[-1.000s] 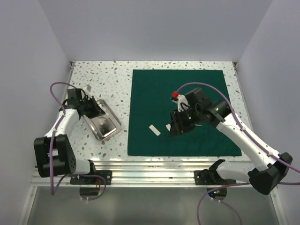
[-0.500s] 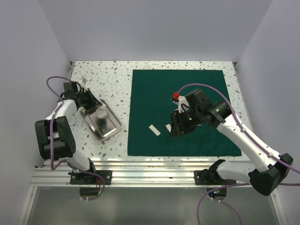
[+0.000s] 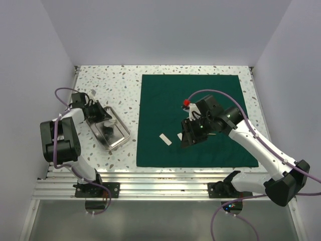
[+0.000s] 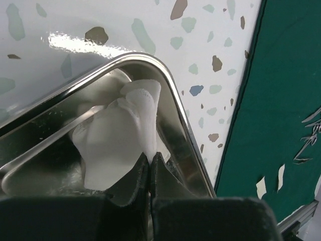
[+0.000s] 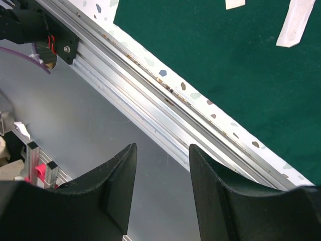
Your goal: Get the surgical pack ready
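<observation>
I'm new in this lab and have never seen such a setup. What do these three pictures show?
Two robot arms, each ending in a two-finger gripper, stand at a speckled table. One picture looks down from above; the other two come from cameras on the wrists. On the table lie a green cloth with two white strips, and a metal tray. The left gripper is shut, pinching a white gauze pad in the tray. The right gripper is open and empty.
</observation>
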Controlling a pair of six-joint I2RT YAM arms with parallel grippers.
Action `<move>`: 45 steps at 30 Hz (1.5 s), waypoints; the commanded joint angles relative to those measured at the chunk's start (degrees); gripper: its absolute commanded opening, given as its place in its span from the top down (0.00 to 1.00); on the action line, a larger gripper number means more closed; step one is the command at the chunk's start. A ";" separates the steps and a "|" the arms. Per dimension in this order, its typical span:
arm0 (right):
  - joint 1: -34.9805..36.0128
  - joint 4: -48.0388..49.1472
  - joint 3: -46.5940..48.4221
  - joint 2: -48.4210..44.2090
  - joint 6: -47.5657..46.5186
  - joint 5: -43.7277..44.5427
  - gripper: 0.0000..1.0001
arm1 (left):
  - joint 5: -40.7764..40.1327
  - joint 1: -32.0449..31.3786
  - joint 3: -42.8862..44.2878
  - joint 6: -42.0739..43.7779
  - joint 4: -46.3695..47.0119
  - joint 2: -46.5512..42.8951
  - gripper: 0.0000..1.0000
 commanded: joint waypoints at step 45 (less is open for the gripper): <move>1.70 6.48 12.17 35.67 -2.10 21.43 0.53 | -4.79 -18.62 -4.10 0.01 -14.58 -21.25 0.32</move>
